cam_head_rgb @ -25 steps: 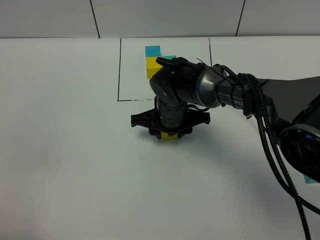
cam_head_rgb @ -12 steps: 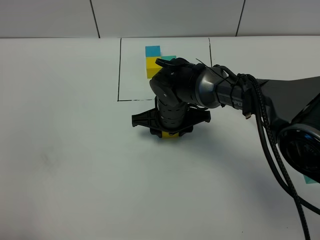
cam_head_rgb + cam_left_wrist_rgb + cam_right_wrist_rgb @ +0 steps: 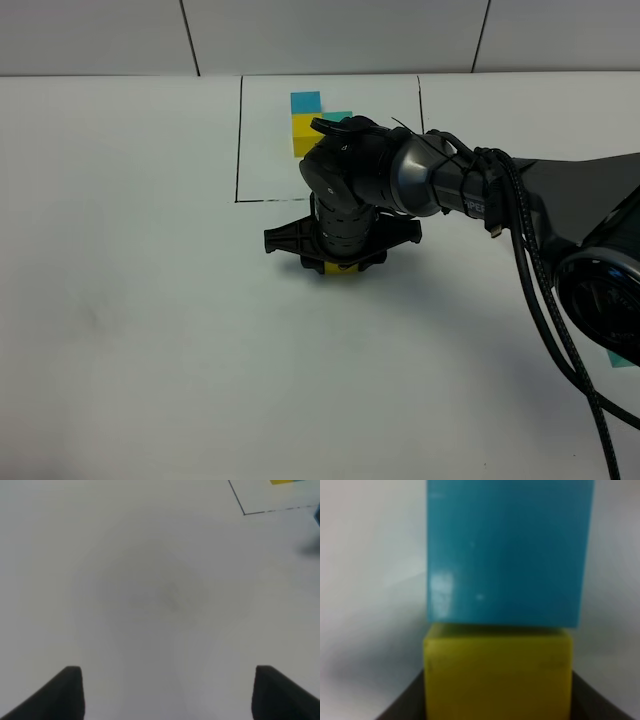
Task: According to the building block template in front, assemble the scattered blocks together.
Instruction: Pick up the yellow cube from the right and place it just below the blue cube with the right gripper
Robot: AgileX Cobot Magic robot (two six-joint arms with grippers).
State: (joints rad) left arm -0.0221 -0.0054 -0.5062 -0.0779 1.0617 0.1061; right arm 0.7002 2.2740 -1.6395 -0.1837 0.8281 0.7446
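A white table (image 3: 150, 300) lies below a pale panelled wall (image 3: 100, 35). The right gripper (image 3: 340, 264) points straight down, jaws closed on the yellow block (image 3: 497, 675), which touches the blue block (image 3: 507, 555). The left gripper (image 3: 167, 695) hangs over the tabletop, jaws apart, holding nothing. White lettering on the right arm (image 3: 470, 190) is too small to read. Farther off, a thin black outline (image 3: 238, 140) frames the template (image 3: 305, 128), three touching cubes: one blue, one yellow, one teal. One teal block (image 3: 622, 359) peeks out at the right edge.
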